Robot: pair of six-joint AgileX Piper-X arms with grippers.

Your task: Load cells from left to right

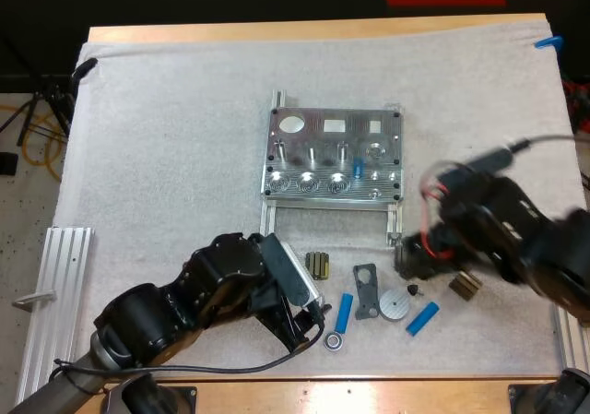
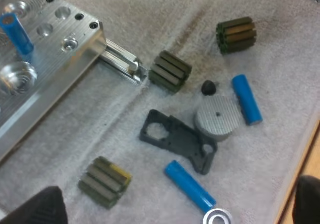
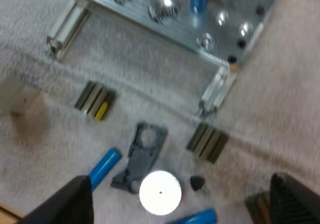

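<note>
Two grippers, both spread wide with nothing between their fingers. The left gripper (image 2: 177, 199) has its black fingers (image 2: 45, 206) well apart over a loose blue cell (image 2: 190, 186) and a metal ring (image 2: 217, 216), on the mat at the near side of the metal fixture (image 1: 332, 156). The right gripper (image 3: 180, 186), open and clear of everything, hangs near the fixture's near right corner, above a pale round disc (image 3: 160, 192), a flat dark bracket (image 3: 140, 151) and a small black knob (image 3: 197, 183). A standing cell (image 1: 358, 167) sits upright in the fixture, right of its middle. A second loose cell (image 1: 423, 318) lies farther from the fixture than the disc. Three ribbed dark blocks (image 2: 170, 72) lie scattered on that same near side, one just beside the end of the fixture's right rail
</note>
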